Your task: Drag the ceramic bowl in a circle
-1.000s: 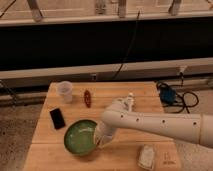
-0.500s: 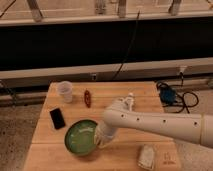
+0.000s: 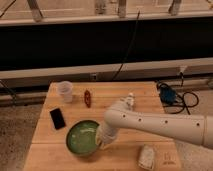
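Currently, the ceramic bowl (image 3: 81, 138) is seen on the front-left part of the wooden tabletop (image 3: 111, 93), and the gripper (image 3: 103, 139) is positioned at its right rim. The gripper is clamped on that rim. A plastic cup (image 3: 65, 91) and a dark phone (image 3: 57, 118) are placed behind the bowl, to its left.

1. We see the ceramic bowl (image 3: 80, 138) glazed, a glossy mottled green.
2. The table (image 3: 112, 95) is pale, matt wood.
3. The cup (image 3: 65, 91) is translucent plastic.
4. The gripper (image 3: 103, 139), at the bowl's right rim, seems to be smooth white plastic, though we cannot be sure.
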